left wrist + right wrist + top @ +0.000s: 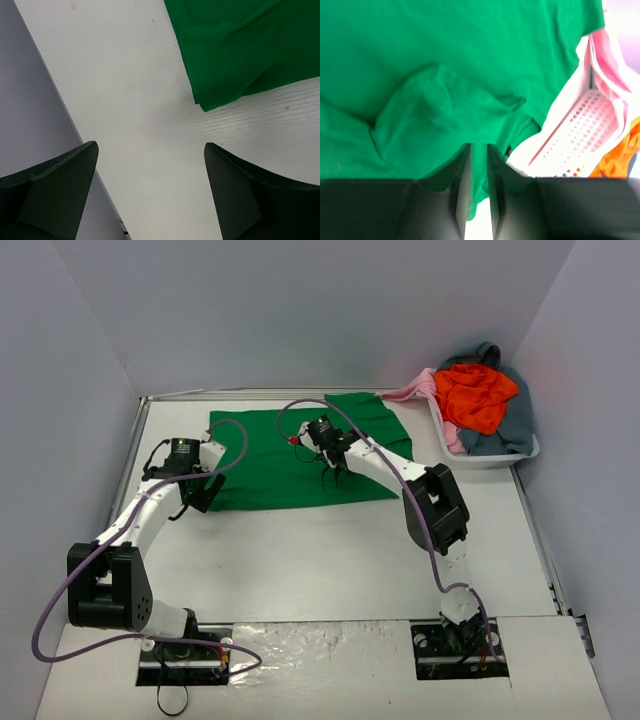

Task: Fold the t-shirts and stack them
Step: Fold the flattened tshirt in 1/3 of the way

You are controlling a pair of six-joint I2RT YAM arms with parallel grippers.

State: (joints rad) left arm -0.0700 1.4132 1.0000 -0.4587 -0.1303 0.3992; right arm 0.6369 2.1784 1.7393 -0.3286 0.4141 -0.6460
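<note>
Right end effector is slightly open and empty over the green t-shirt; left end effector is hanging wide open over bare desk.

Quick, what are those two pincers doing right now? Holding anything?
Left pincer: open, empty, above the table.
Right pincer: slightly open, empty, above the green shirt.

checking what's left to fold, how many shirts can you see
4. A green shirt lies spread on the table; an orange-red shirt, a pale pink one and a grey-blue one are piled in the white tub. More may be hidden underneath.
</note>
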